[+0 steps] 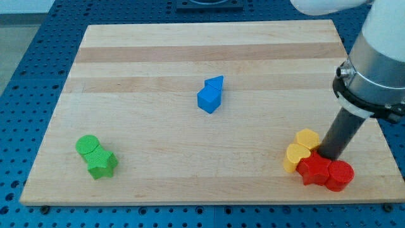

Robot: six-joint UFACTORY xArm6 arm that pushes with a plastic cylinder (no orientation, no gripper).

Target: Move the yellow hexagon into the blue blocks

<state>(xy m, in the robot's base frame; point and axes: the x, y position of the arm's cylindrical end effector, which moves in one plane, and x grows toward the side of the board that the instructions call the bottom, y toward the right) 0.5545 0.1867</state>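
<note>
Since my tip (328, 154) sits at the view's bottom right, touching or just beside the yellow hexagon (308, 139) on its right edge, you have the hexagon between the rod and the blue blocks (211, 95), which lie well apart from it toward the view's upper left. There is no pincer here, only a bare rod holding nothing. The hexagon looks flat, bright yellow, against a yellow heart (294, 156) and two red blocks (324, 171).
</note>
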